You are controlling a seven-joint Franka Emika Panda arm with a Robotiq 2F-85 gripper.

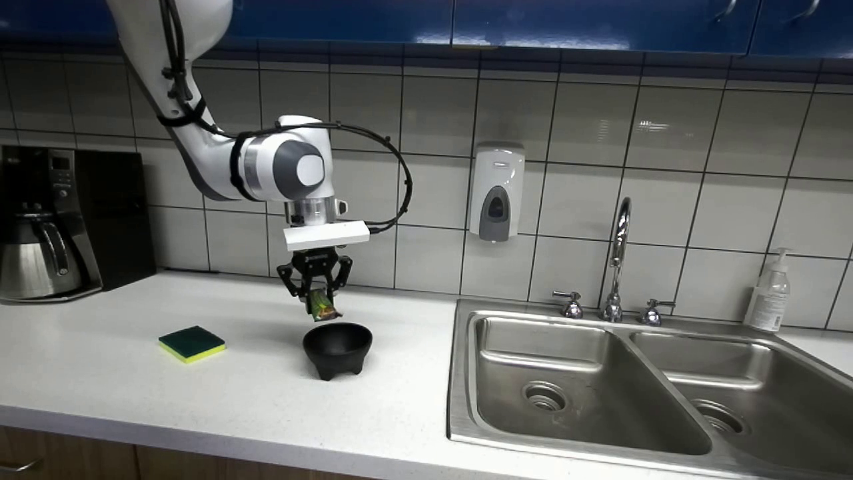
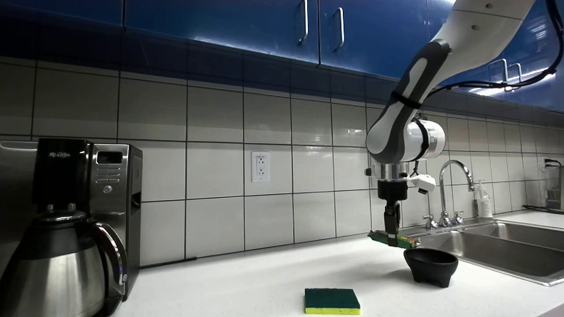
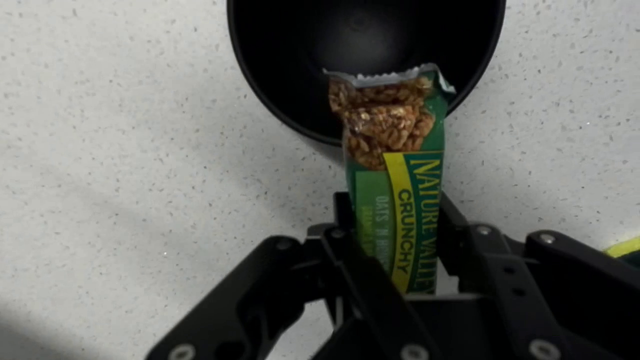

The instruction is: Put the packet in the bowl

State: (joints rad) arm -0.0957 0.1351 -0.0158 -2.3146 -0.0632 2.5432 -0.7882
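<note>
One packet, pinched in the claw, protrudes both sides.

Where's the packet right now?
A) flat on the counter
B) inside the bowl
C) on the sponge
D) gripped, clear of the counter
D: the wrist view shows the gripper closed on the packet, and both exterior views show it held above the counter.

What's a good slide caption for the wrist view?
Wrist view: the gripper holds a green Nature Valley packet, one end over the black bowl.
</note>
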